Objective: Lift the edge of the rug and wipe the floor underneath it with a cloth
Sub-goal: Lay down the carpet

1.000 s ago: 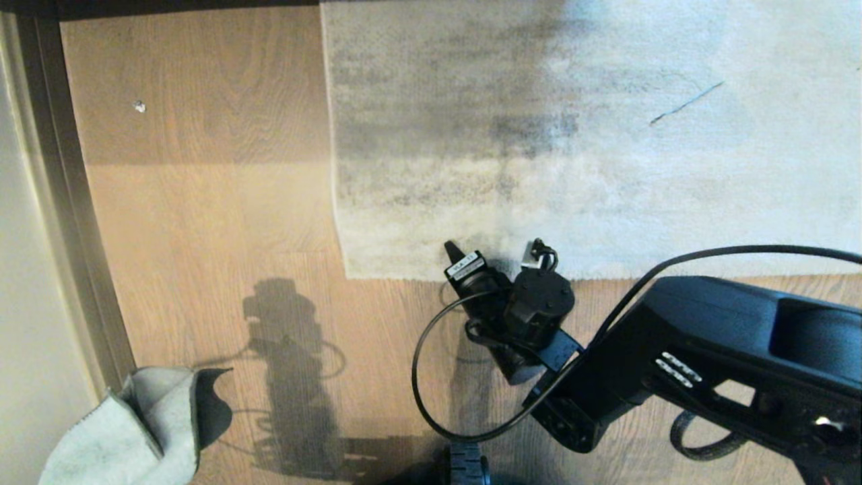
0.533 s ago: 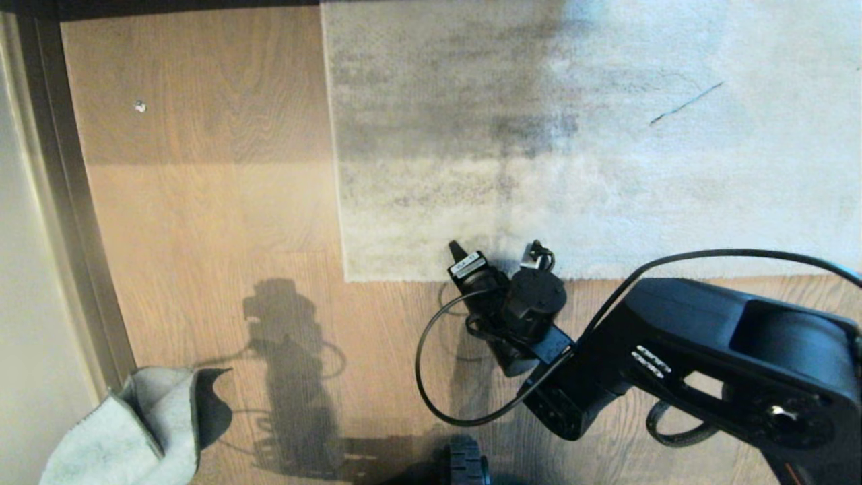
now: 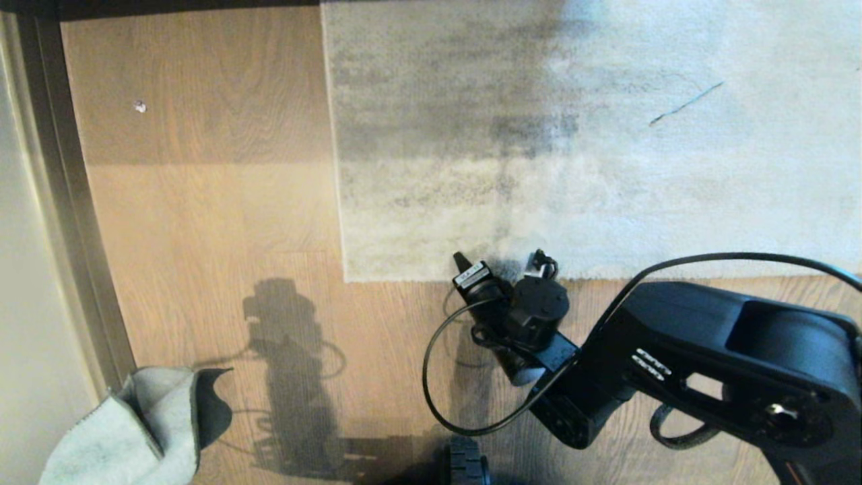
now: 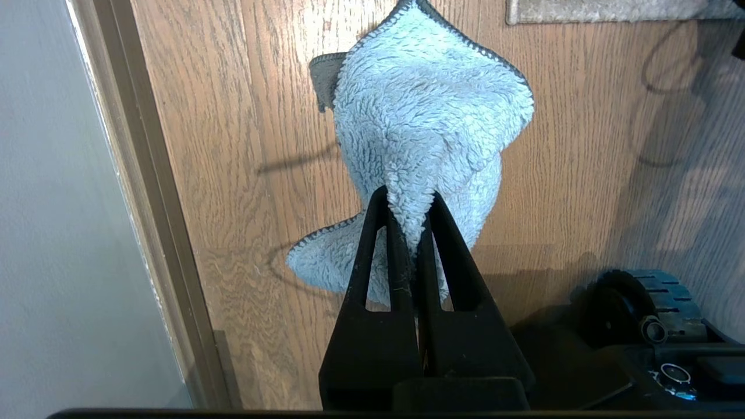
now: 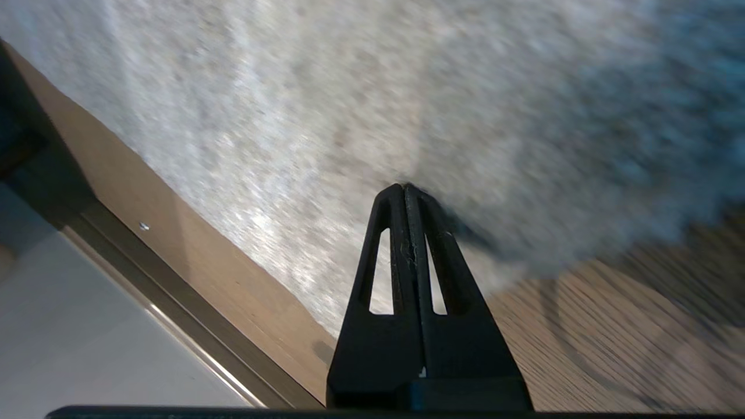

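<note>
At the lower left of the head view you have the cloth (image 3: 131, 431) hanging just above the floor (image 3: 215, 215), beside the dark skirting strip (image 3: 74, 222) that runs up the left side of the frame. In the left wrist view your left gripper (image 4: 410, 201) has its jaws pinched tight on a fold of that cloth (image 4: 425, 116), pale fluffy face toward the camera and a darker corner peeking out behind. Further in, at lower centre of the head view, your right gripper (image 3: 502, 266) sits at the rug edge (image 3: 431, 277), where the pale mottled pile meets the wood planks, a little right of the rug's square corner. In the right wrist view its jaws are pressed fully together with nothing between them, tips (image 5: 405, 189) over the pile just inside the rug edge (image 5: 244, 244). The rug lies flat beyond, filling the upper right of the head view.
</note>
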Robot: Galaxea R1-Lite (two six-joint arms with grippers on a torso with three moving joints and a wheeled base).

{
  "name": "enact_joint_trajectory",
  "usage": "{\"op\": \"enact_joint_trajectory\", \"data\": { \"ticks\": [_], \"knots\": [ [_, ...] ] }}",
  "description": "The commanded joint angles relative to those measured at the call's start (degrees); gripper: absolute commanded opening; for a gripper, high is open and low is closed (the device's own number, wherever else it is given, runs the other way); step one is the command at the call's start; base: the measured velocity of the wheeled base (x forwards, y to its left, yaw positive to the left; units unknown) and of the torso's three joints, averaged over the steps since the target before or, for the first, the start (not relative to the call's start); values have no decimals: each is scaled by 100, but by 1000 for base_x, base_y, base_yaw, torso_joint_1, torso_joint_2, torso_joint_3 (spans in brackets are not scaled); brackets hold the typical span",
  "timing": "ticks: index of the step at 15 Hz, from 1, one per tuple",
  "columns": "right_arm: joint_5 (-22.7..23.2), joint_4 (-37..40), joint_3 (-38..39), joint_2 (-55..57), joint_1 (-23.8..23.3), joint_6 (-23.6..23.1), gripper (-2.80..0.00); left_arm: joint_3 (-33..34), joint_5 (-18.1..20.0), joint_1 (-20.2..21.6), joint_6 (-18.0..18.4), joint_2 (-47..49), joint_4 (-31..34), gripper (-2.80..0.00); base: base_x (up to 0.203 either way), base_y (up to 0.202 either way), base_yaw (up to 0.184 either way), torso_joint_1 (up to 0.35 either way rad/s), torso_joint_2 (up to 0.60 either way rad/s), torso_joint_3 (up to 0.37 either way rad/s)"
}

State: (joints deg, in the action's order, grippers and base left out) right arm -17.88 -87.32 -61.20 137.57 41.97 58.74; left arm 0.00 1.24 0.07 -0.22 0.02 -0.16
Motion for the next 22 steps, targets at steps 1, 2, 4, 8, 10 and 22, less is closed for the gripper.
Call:
{"op": "enact_joint_trajectory", "data": {
  "ticks": [1,2,4,8,10,22],
  "knots": [
    [-13,-263,64,85,-14,32,-280,0,-1,1,-4,-2,-2,-280,0,0,0,0,0,0],
    [-13,-263,46,105,-16,32,-280,0,-1,1,-4,-2,-2,-280,0,0,0,0,0,0],
    [-13,-263,12,172,-55,32,-280,0,-1,1,-4,-2,-2,-280,0,0,0,0,0,0],
    [-13,-263,2,218,-214,13,-280,0,-1,1,-4,-2,-2,-280,0,0,0,0,0,0],
    [-5,-263,-6,218,-269,15,-280,0,-1,1,-4,-2,-2,-280,0,0,0,0,0,0],
    [33,-263,110,-106,-295,-209,-280,0,-1,1,-4,-2,-2,-280,0,0,0,0,0,0]
  ]
}}
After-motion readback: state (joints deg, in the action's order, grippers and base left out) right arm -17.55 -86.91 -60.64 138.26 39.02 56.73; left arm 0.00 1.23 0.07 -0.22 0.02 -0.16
